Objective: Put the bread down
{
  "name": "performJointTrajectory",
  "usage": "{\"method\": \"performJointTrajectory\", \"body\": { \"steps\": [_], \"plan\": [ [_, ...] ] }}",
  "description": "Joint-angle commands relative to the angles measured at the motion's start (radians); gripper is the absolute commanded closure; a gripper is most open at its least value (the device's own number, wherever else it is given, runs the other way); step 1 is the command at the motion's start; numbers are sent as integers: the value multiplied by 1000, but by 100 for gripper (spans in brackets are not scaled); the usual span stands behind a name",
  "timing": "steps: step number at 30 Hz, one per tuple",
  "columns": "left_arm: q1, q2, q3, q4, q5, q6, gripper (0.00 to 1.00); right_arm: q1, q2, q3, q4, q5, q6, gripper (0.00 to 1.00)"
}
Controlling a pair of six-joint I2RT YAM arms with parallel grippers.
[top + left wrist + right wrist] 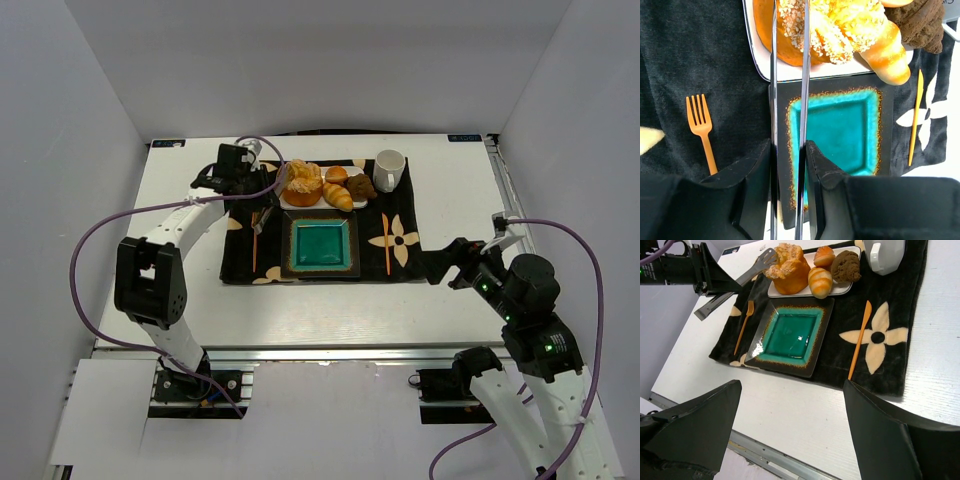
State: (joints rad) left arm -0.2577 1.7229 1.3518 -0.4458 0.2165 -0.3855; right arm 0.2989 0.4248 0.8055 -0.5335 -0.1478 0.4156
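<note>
Table point(450, 190): white, and it carries everything we see.
Mat point(240, 250): black cloth with pale flowers, spread across the middle of the table.
Left gripper point(789, 147): out over the mat's left side, and we see its 2 fingers pressed together on the tongs, squeezing both arms close.
Right gripper point(791, 385): raised high, just right of the mat, its 2 fingers spread wide with nothing between them.
Teal plate point(320, 245): square with a dark rim, mid-mat, just in front of the white plate.
White plate point(842, 287): at the mat's far edge, holding 4 pastries.
Bread point(790, 277): here's our target, golden-orange with a pale sugared top, on the left end of the white plate and touching the croissant.
Mug point(388, 170): white, on the mat's far right corner, beside the white plate.
Tongs point(762, 261): metal, running from the left gripper to the bread; the tips meet its sugared top, though we cannot tell how much they bite.
Croissant point(338, 196): at the plate's near edge, right of the bread.
Muffin point(360, 185): dark brown, on the plate's right end.
Bun point(336, 174): small, behind the croissant.
Knife point(915, 120): orange, on the mat right of the teal plate.
Fork point(701, 125): orange, on the mat to its left.
</note>
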Motion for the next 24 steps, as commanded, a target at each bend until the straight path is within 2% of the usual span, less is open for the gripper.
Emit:
{"method": "performJointTrajectory", "body": {
  "steps": [1, 7, 24],
  "plan": [
    [-3, -39, 52, -11, -12, 0, 87, 5, -12, -3, 20, 5, -6, 11],
    [-5, -60, 72, 7, -16, -15, 95, 5, -15, -8, 23, 5, -1, 10],
    [-5, -79, 135, 21, -17, -35, 97, 5, -9, -11, 29, -9, 0, 11]
  ]
}}
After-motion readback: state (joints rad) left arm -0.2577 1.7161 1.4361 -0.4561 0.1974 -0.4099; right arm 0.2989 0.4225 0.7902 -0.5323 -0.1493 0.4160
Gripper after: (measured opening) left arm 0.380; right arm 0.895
